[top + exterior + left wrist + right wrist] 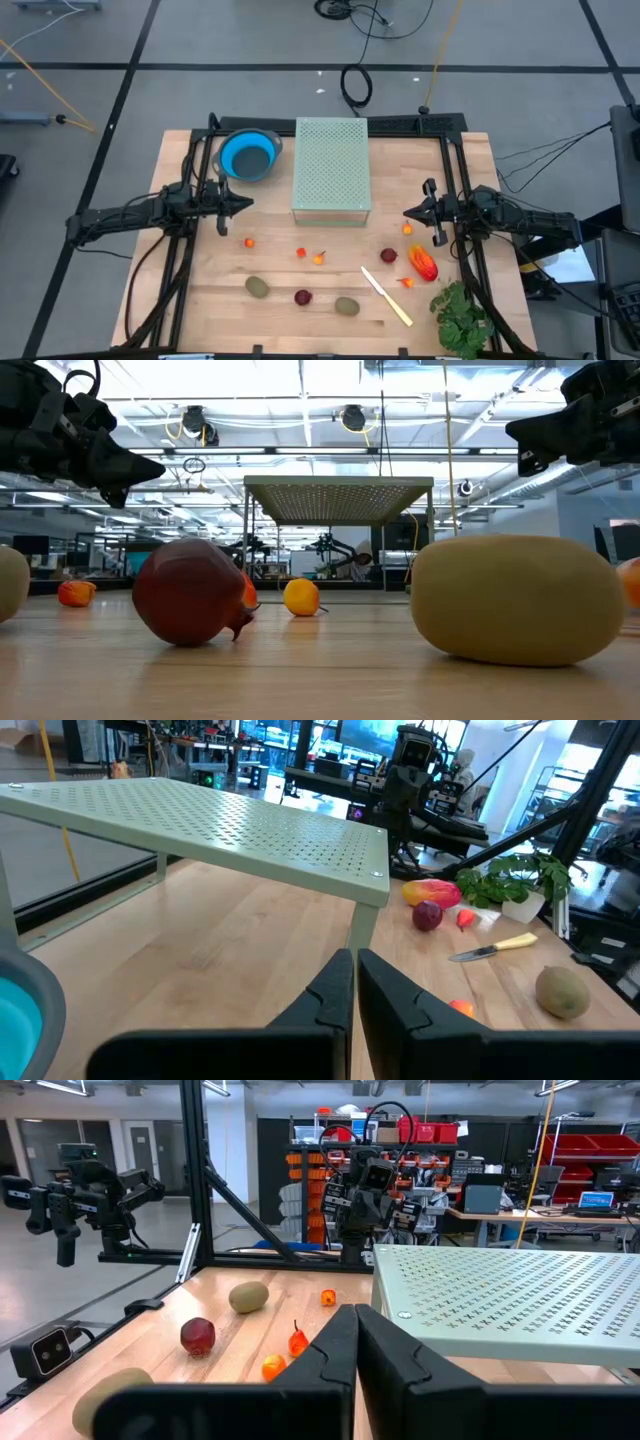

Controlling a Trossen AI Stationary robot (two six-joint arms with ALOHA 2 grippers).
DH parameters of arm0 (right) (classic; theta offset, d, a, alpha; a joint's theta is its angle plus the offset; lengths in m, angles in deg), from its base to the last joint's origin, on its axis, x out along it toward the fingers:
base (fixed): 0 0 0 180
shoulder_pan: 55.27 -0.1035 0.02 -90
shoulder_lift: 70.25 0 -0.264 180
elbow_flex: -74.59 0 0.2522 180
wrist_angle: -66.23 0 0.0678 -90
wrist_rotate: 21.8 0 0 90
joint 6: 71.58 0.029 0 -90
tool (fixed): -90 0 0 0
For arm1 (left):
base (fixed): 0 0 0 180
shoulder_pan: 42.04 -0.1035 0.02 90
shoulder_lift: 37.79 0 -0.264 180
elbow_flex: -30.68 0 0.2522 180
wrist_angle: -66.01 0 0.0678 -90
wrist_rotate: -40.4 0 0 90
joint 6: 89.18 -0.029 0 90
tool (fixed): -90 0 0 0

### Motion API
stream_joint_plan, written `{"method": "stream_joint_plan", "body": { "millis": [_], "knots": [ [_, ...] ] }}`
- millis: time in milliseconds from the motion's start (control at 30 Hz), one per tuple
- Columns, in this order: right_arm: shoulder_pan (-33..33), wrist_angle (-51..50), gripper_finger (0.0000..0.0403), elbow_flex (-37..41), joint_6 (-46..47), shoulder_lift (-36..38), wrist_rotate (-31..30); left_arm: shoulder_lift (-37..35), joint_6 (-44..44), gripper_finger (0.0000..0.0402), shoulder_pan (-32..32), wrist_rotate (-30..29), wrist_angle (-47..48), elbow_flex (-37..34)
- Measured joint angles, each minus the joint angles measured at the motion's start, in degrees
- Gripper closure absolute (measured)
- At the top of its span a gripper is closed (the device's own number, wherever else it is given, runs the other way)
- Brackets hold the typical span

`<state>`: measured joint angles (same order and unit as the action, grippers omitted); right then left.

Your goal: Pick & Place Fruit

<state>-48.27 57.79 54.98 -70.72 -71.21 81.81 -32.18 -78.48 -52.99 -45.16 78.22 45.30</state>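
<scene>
The fruit lies scattered on the wooden table's near half. There is a red-orange oval, two brown-green kiwi-like ovals, two dark red balls and several tiny orange bits such as one. All rest on the tabletop. My left gripper hovers shut at the table's left, pointing level toward the middle. My right gripper hovers shut at the right, facing it. Both are above the table and hold nothing. In the low view a dark red ball and a kiwi loom close.
A pale green perforated rack stands on legs at the far middle. A blue bowl sits to its left. A cream knife and a green leafy bunch lie near the front right. Black frame posts flank both arms.
</scene>
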Motion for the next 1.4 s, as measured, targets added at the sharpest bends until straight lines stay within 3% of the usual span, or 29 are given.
{"method": "stream_joint_plan", "body": {
  "millis": [1400],
  "knots": [
    [0.0,0.3,0.0403,0.0,-1.7,0.0,-1.5,0.0,0.0,0.0385,0.0,0.0,0.0,0.0]
  ]
}}
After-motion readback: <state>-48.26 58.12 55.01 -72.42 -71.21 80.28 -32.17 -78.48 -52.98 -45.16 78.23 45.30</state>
